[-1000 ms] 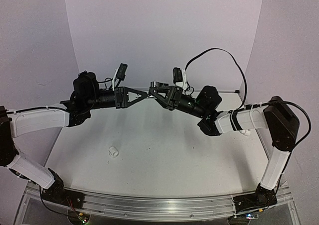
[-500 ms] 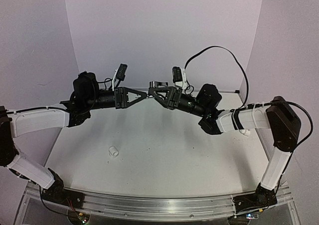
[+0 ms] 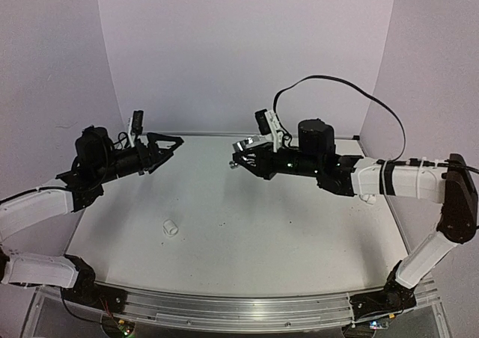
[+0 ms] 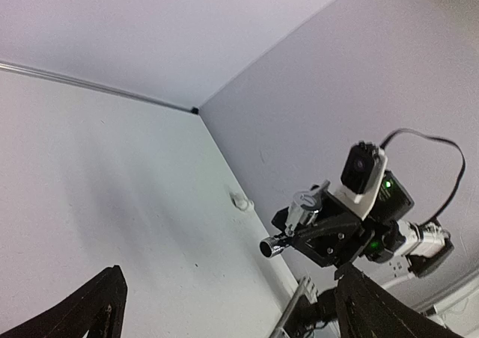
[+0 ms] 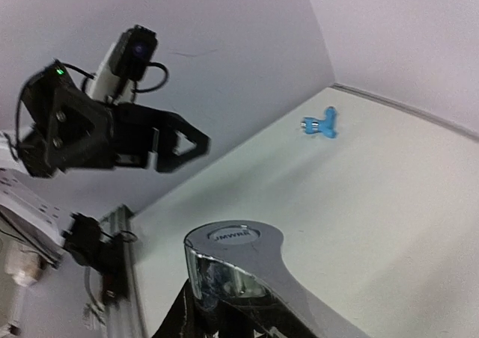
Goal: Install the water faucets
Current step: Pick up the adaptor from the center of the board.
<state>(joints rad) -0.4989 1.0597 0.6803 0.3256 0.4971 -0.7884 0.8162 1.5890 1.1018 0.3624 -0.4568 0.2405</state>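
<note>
Pinched tight between the right fingers (image 4: 318,237): the silver faucet (image 3: 243,145), shiny, up in the air over the back middle of the tabletop (image 3: 247,233). Not touching the tabletop at all. From the left wrist, seen small, with one round end poking out past the fingers. From the right wrist, seen very close, big and bright, with tiny letters on its flat top.

Lying on the tabletop, well apart from that one: the blue faucet (image 5: 320,123), small and bright, close to where the tabletop meets a wall (image 5: 389,39). Nothing touching it. Hidden in the view from above.

Spread wide apart and holding nothing: the left fingers (image 4: 101,304). Up in the air over the back left part of the tabletop, pointing toward the right arm (image 3: 404,179), well apart from the silver faucet.

Sitting alone on the front left of the tabletop: a small white fitting (image 3: 171,227). Peeking out from under the right arm, near the right edge: another small white bit (image 3: 368,199), too hidden to tell more.

Looping high over the right arm: a black cable (image 3: 337,80).
</note>
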